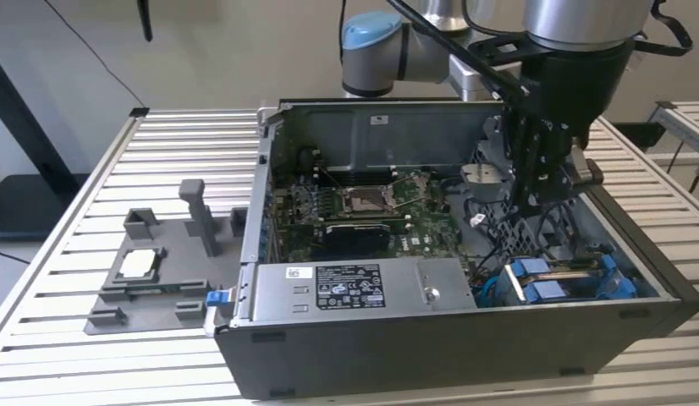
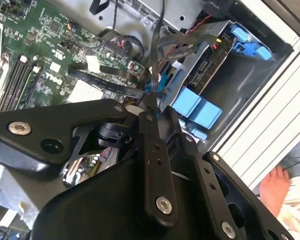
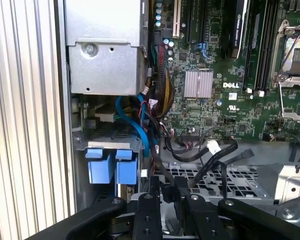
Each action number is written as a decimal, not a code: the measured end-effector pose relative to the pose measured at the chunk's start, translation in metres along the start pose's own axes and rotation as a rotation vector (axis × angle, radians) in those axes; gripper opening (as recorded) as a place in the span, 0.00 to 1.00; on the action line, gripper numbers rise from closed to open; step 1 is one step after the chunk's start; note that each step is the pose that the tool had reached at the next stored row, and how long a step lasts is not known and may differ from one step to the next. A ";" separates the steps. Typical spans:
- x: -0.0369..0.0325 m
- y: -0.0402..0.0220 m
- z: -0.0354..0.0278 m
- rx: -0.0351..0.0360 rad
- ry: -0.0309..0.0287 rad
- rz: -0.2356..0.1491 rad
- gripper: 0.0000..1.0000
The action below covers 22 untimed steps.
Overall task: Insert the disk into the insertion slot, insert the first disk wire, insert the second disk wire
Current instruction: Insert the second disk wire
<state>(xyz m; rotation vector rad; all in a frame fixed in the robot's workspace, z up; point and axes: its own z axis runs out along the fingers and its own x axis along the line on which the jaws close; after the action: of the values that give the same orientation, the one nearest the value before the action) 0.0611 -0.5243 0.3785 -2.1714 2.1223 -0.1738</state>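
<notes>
Black-linked hand [image 2: 151, 107], part open around a black disk wire [image 2: 158, 50], hangs just beside the disk [image 2: 197, 107] already seated in the insertion slot [image 2: 185, 70], where, I judge, a skewed wire end could jam or the loose cables [image 2: 105, 76] close by could snag the hand.

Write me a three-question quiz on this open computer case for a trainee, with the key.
1. True or false: the disk sits in the insertion slot.
2. What is the pincer part open around? A) a black wire B) a screwdriver C) a memory stick
3. Name the thing that stands on the slatted table, at the exterior view's left of the case.

Key: 1 true, its blue tabs show at the slot's mouth. 2 A, as far as the second wrist view shows. 3 a grey parts holder.
</notes>
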 end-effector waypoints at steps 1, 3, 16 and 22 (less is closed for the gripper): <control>-0.0003 0.0009 0.0004 0.0035 0.0000 -0.003 0.27; -0.0004 0.0026 0.0006 0.0051 0.0002 -0.005 0.27; -0.0005 0.0027 0.0007 0.0052 0.0038 -0.006 0.15; -0.0005 0.0027 0.0006 0.0052 0.0053 -0.006 0.15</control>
<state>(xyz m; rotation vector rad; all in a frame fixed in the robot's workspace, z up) 0.0585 -0.5240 0.3775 -2.1774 2.1157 -0.1857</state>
